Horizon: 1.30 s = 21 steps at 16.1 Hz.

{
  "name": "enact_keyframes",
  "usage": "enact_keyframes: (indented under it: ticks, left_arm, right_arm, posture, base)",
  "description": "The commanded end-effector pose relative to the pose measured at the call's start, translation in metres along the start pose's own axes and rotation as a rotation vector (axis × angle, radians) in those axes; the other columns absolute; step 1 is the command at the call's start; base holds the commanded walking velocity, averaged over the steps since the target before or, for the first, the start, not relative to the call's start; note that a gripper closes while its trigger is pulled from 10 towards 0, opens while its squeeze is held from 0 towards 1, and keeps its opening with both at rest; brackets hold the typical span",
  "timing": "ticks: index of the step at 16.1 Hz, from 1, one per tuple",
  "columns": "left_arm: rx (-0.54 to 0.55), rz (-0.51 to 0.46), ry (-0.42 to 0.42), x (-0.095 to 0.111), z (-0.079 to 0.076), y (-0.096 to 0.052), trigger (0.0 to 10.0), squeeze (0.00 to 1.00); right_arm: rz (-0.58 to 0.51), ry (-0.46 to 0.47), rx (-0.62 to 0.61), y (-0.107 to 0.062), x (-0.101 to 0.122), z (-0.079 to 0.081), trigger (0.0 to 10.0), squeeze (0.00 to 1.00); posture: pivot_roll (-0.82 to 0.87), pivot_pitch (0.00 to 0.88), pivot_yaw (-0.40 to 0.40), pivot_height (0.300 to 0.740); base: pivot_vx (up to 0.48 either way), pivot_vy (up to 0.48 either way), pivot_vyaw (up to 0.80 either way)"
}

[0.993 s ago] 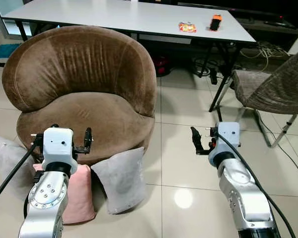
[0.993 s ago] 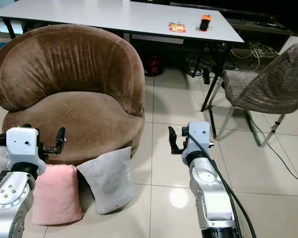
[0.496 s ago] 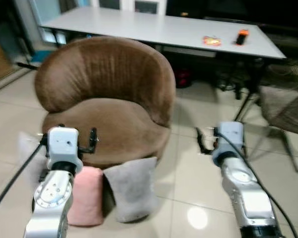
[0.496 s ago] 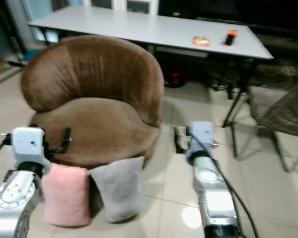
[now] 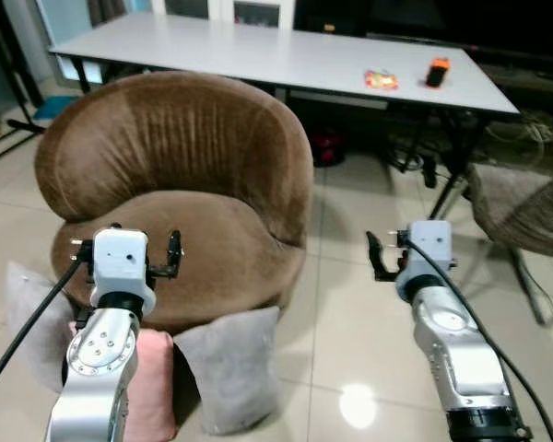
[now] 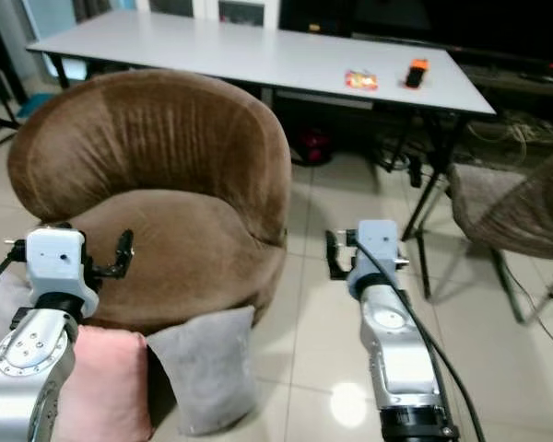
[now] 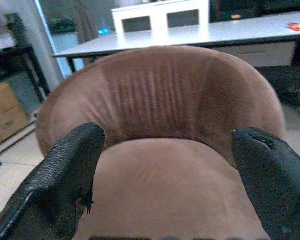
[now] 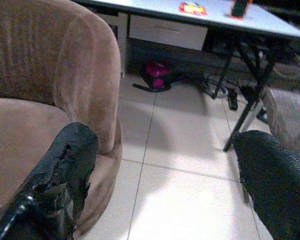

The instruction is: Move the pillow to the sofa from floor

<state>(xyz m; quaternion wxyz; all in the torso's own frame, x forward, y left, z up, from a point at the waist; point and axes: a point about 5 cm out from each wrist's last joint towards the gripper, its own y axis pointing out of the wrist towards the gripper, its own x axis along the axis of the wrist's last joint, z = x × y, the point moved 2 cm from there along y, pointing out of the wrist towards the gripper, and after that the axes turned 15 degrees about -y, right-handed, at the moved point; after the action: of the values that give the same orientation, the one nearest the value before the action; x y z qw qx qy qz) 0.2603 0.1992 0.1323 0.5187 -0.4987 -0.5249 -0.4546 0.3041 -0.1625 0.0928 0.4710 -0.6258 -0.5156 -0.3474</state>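
- Sofa (image 5: 180,193): brown, round, at 11 o'clock of the robot; seat bare.
- Grey pillow (image 5: 229,364): on the tiled floor (image 5: 350,322), leaning against the sofa's front base.
- Pink pillow (image 5: 152,382): on the floor, touching the grey pillow at its 9 o'clock.
- Left gripper (image 7: 165,180): fingers wide apart, holding nothing, over the seat's front edge.
- Right gripper (image 8: 165,180): fingers wide apart, holding nothing, above the floor at the sofa's 3 o'clock.
- White table (image 5: 258,51): behind the sofa; 2 small items on it.

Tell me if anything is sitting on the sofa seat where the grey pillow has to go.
Nothing visible does: the brown sofa seat is bare. The grey pillow leans against its front on the floor, beside a pink pillow.
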Motion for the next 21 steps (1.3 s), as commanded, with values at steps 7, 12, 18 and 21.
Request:
enact_keyframes:
  ticks: [7,12,18,21]
  left_arm:
    - [0.03,-0.008,0.019,0.001,0.007,-0.002,10.0,0.0]
    - [0.041,-0.006,0.033,0.0,0.008,-0.003,10.0,0.0]
    - [0.061,-0.013,0.068,0.0,0.012,-0.005,10.0,0.0]
    - [0.059,-0.011,0.063,0.0,0.011,-0.005,10.0,0.0]
  right_arm:
    - [-0.071,-0.016,0.137,0.002,0.015,0.023,10.0,0.0]
    - [-0.063,0.018,0.107,0.002,0.012,0.016,10.0,0.0]
    - [-0.061,0.028,0.1,0.002,0.011,0.014,10.0,0.0]
    - [-0.051,0.023,0.094,0.003,0.009,0.012,10.0,0.0]
  posture:
    - [-0.06,0.0,-0.064,0.74]
    - [-0.06,0.0,-0.067,0.74]
    - [-0.06,0.0,-0.068,0.74]
    - [-0.06,0.0,-0.069,0.74]
  base:
    - [0.317,0.0,0.69]
    - [0.238,0.0,0.64]
    - [0.0,-0.08,0.0]
    - [0.0,-0.48,0.0]
